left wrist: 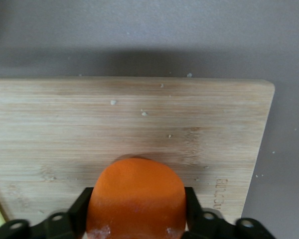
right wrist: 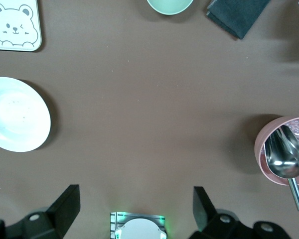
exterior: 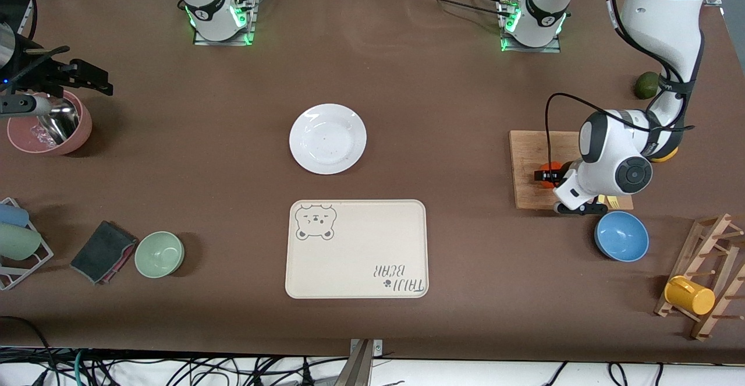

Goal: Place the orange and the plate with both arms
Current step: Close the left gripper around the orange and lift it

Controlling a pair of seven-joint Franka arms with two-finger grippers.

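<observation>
Front view: my right end effector, fingers apart, waits over the pink bowl; the plate lies untouched mid-desk. My left end effector is closing on the orange atop the wooden board. Next I lift it clear.

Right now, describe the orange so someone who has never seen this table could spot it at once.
Find the rectangular pale wooden cutting board toward the left arm's end of the table, just farther from the front camera than the blue bowl. The small round red-orange orange sits on it, between the left gripper's black jaws, the only bright orange fruit there.
</observation>
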